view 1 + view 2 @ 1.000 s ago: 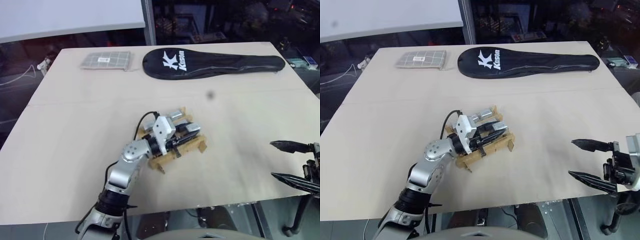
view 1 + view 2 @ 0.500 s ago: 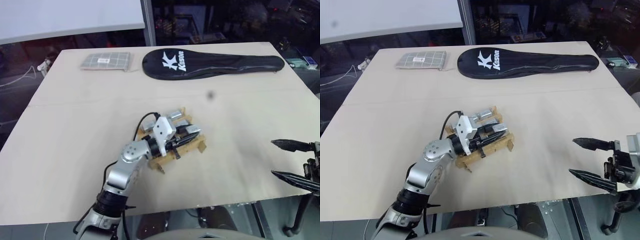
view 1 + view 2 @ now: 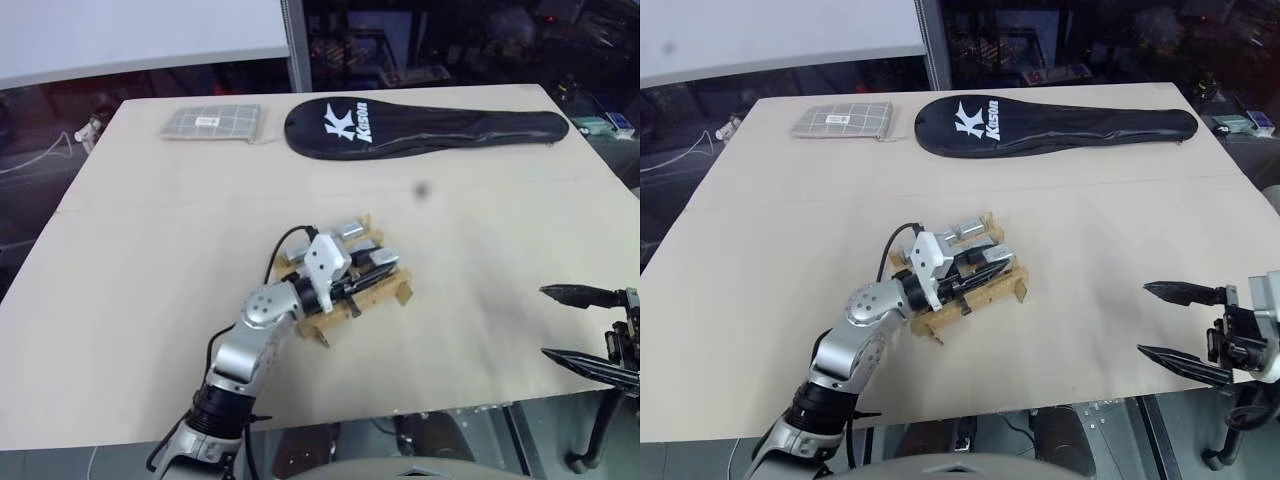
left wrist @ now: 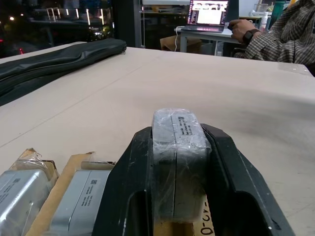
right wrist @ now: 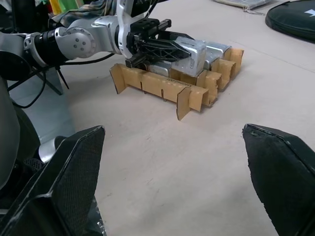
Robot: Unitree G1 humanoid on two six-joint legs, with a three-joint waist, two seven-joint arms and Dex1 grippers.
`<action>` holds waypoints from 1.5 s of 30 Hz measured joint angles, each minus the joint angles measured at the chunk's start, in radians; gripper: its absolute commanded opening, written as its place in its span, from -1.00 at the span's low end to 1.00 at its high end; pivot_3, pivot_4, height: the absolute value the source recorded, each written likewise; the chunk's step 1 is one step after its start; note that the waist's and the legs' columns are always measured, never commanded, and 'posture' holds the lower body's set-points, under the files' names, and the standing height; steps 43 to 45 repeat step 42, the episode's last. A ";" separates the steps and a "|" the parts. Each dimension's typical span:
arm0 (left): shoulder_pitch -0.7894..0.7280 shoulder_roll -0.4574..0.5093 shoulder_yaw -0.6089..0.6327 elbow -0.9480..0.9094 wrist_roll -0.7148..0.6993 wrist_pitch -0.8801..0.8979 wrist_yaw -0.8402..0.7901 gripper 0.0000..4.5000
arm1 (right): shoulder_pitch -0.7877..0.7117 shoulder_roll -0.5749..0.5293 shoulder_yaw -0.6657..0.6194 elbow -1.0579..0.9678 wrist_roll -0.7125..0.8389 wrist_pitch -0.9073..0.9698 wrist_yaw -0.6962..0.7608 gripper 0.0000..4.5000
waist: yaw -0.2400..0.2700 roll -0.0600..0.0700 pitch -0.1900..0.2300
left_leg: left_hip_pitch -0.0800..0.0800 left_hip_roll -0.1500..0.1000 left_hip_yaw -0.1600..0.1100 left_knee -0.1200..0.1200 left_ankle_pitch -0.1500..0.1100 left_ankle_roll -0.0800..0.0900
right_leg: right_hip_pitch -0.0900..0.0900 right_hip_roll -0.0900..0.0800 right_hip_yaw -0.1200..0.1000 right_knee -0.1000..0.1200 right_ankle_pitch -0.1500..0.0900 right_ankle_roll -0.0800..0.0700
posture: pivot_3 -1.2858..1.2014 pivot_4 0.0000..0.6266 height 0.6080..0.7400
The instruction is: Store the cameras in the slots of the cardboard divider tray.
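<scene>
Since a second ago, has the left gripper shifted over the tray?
No. The left gripper, shut on a camera, sits at the same spot over the cardboard divider tray, whose strip ends frame it as before.

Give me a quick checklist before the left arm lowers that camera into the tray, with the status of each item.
1. Left gripper shut on the camera: ok.
2. Camera over the cardboard divider tray: ok, it sits above the tray's near side.
3. Slot beneath the camera free: cannot tell, the gripper hides it.
4. Neighbouring slots: two stored cameras sit beside the held one, apart from it: ok.
5. Right gripper out of the way: ok, open at the table's edge, well apart from the tray.
6. Tray flat on the table: ok.
</scene>
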 measured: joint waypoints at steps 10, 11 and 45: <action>0.001 0.000 0.006 -0.008 -0.016 0.027 0.003 0.90 | -0.007 0.000 0.015 0.011 -0.007 -0.012 0.000 1.00 | 0.000 0.000 0.000 | 0.000 0.000 0.000 0.000 0.000 0.000 | 0.000 0.000 0.000 0.000 0.000 0.000 | 0.03 -0.52 1.00; 0.001 0.003 0.006 -0.008 -0.016 0.026 0.002 0.90 | -0.007 0.001 0.015 0.011 -0.007 -0.012 0.000 1.00 | 0.000 0.000 0.000 | 0.000 0.000 0.000 0.000 0.000 0.000 | 0.000 0.000 0.000 0.000 0.000 0.000 | 0.03 -0.52 1.00; 0.695 0.293 0.641 -0.316 -0.253 0.220 0.000 0.90 | -0.154 0.165 0.150 0.230 -0.117 -0.164 -0.056 1.00 | -0.017 -0.008 0.005 | -0.002 0.003 -0.002 -0.002 0.000 0.000 | -0.005 -0.003 0.000 -0.001 0.000 0.000 | 0.03 -0.52 1.00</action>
